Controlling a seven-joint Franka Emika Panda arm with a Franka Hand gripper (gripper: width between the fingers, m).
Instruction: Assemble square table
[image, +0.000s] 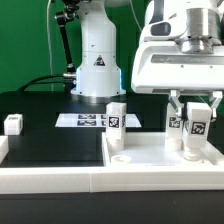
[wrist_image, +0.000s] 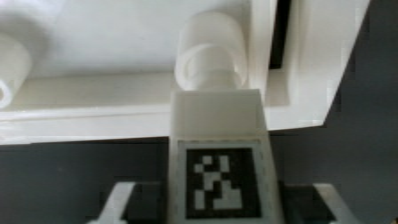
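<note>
The slab (image: 150, 152) and the leg (wrist_image: 221, 125) are seen as smooth white plastic, faintly glossy. The tabletop (image: 40, 112) is finished matt black.

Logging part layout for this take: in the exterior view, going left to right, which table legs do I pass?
loose leg on the black table → upright leg at the slab corner → third leg, standing behind the claw → fourth leg, held in the claw

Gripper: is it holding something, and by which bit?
Yes. The gripper holds a white table leg by its tagged end, a finger on either side.
</note>
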